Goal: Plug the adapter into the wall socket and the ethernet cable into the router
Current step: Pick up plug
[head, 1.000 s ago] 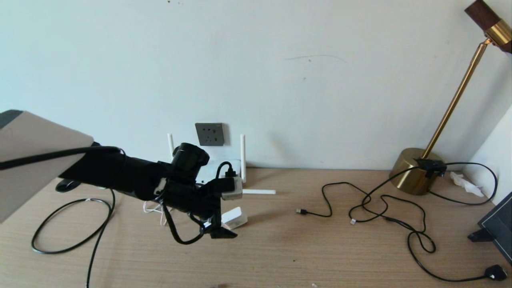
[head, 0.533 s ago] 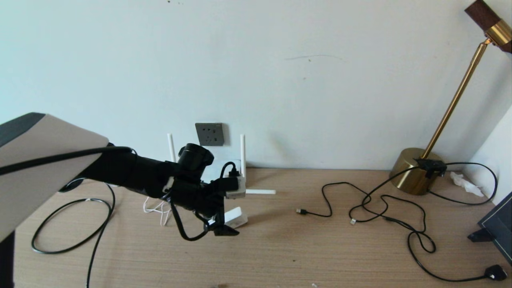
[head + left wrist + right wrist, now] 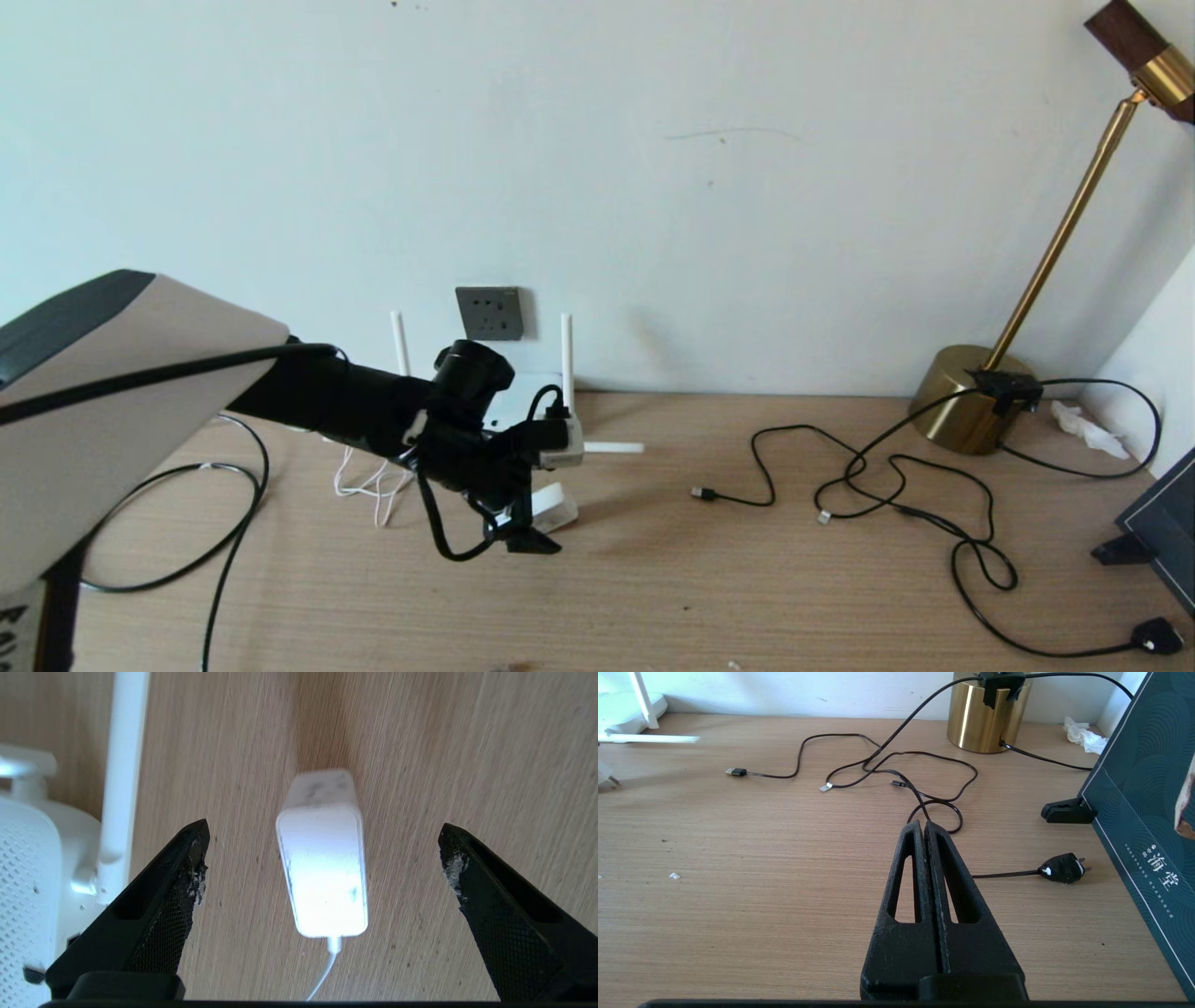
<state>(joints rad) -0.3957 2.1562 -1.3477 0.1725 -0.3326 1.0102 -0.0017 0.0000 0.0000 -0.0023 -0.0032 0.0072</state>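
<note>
Reaching farther over the desk [image 3: 747, 579], the left hand [image 3: 322, 858] hangs wide open and empty above the adapter [image 3: 323, 868], which lies flat between its 2 fingers [image 3: 163, 896], long axis pointing away; the right hand [image 3: 924, 833] rests shut, well apart.

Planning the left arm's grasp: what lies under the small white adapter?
Only bare wooden desk shows around the small white rounded adapter; its thin white cord trails off. Its underside is hidden.
</note>
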